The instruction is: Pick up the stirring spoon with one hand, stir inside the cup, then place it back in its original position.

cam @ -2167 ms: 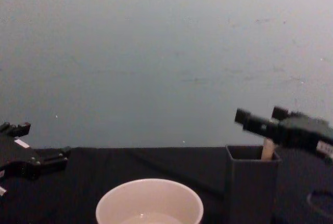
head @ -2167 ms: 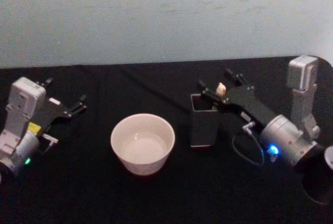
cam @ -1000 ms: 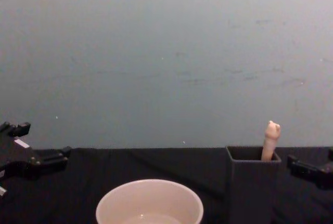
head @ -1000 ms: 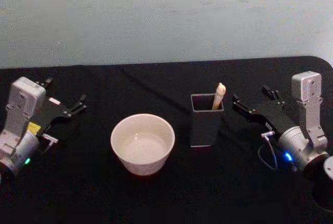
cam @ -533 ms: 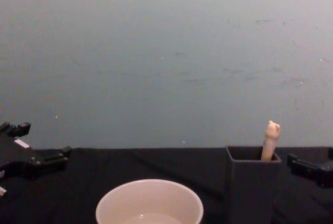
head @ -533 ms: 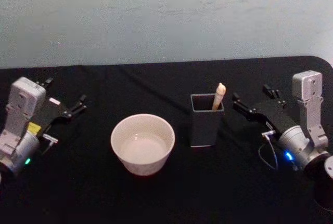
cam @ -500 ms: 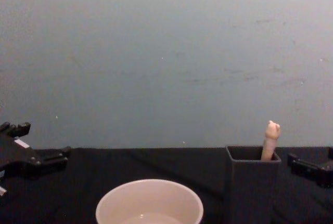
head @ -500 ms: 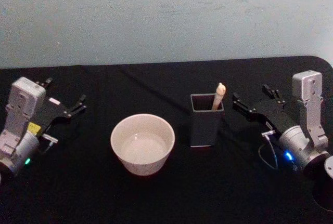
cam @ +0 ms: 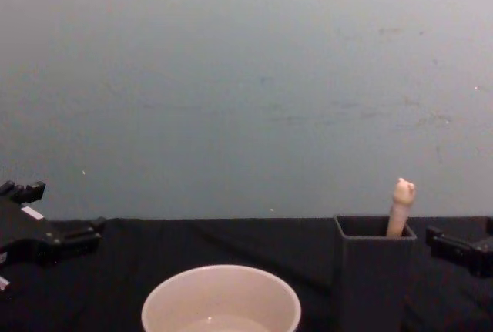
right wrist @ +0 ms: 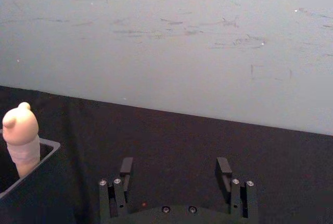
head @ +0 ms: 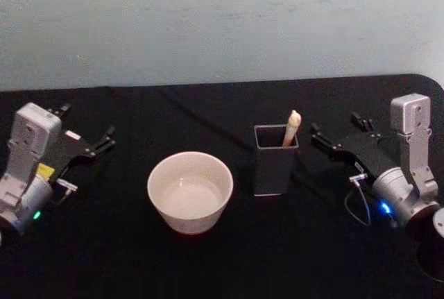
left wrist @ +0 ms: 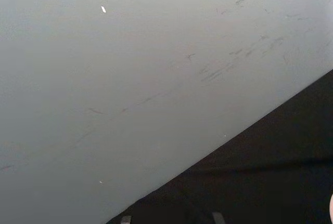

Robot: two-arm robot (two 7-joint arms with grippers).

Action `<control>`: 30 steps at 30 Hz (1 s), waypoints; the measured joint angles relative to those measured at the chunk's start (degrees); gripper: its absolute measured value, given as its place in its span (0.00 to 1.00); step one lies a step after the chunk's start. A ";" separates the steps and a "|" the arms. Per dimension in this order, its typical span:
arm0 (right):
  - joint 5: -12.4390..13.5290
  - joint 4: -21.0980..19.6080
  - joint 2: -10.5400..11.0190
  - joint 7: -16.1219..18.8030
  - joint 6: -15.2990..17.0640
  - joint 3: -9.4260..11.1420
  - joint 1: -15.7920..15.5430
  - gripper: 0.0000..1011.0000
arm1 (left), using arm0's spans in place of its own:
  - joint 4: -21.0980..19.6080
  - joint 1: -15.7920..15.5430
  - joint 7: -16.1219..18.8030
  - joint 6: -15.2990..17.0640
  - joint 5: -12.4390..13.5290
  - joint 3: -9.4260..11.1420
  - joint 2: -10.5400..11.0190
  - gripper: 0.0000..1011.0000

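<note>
Two grippers are sitting apart from everything on the black table (head: 208,271), and neither is holding anything. The stirring spoon (head: 292,127) is standing in the dark holder (head: 275,161), its pale knobby handle leaning out over the rim toward the right, while its bowl is hidden inside. The cup (head: 190,191) is sitting just left of the holder, apart from it, with nothing in it that I can make out. Judging from how things lie, either the stirring is finished and the spoon is back in its place, or nothing has begun; the layout alone is not settling which. The right gripper (head: 337,136) is hovering near the holder on its right side, fingers (right wrist: 125,168) spread wide and touching nothing. The left gripper (head: 86,138) is resting well off to the left of the cup, fingers parted and empty.
</note>
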 joint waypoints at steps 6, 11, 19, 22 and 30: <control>0.04 -0.04 0.00 0.00 0.00 0.00 0.00 0.99 | 0.00 0.00 0.00 0.00 0.00 0.00 0.00 0.99; 0.07 -0.04 0.00 0.00 0.00 0.00 0.00 0.99 | 0.00 0.00 0.00 0.00 0.00 0.00 0.00 0.99; 0.07 -0.04 0.00 0.00 0.00 0.00 0.00 0.99 | 0.00 0.00 0.00 0.00 0.00 0.00 0.00 0.99; 0.07 -0.04 0.00 0.00 0.00 0.00 0.00 0.99 | 0.00 0.00 0.00 0.00 0.00 0.00 0.00 0.99; 0.06 -0.04 0.00 0.00 0.00 0.00 0.00 0.99 | 0.00 0.00 0.00 0.00 0.00 0.00 0.00 0.99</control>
